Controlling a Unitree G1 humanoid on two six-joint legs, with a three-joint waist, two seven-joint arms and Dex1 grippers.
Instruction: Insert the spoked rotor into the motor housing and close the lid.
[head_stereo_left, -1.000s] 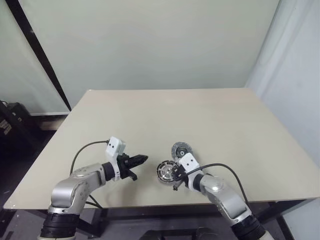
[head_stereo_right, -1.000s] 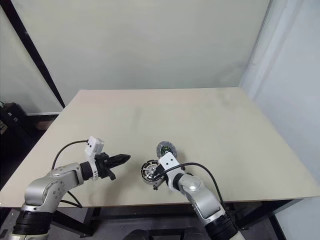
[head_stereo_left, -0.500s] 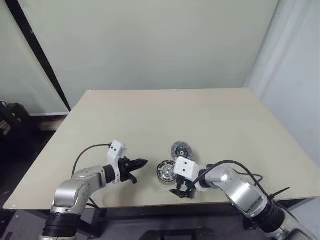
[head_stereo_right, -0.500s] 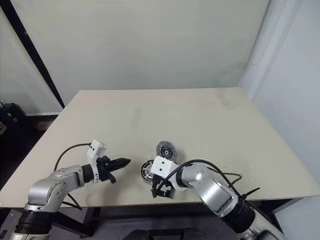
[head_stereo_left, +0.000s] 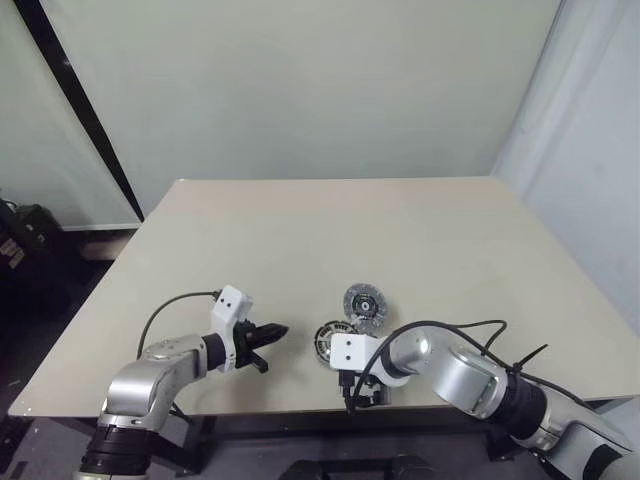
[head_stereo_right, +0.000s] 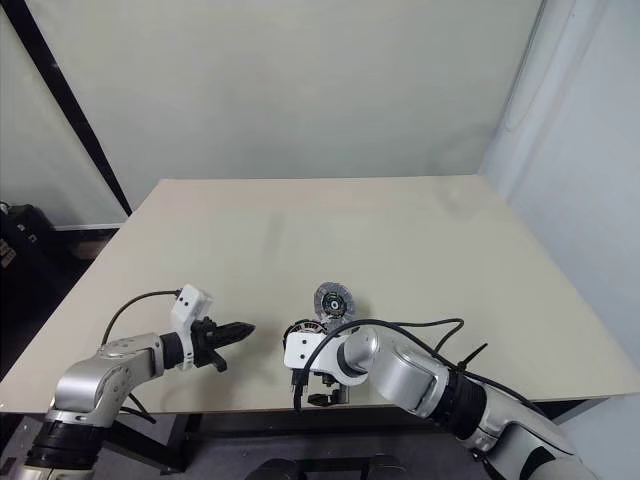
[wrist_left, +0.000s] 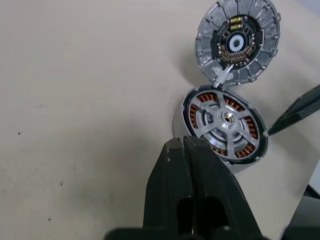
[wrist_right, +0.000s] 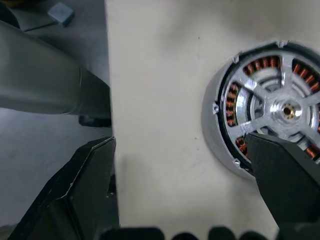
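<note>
Fingers of our right gripper (wrist_right: 185, 200) spread wide, left gripper (wrist_left: 192, 165) pinched together, we see the spoked rotor (wrist_left: 223, 121) seated in the motor housing (wrist_left: 182, 131), the lid (wrist_left: 237, 42) beside it unclosed.

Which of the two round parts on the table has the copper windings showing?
The motor housing, the squat round part nearer the table's front edge, with the spoked rotor seated inside it. The lid beside it is a flat grey disc showing a circuit board and no windings.
</note>
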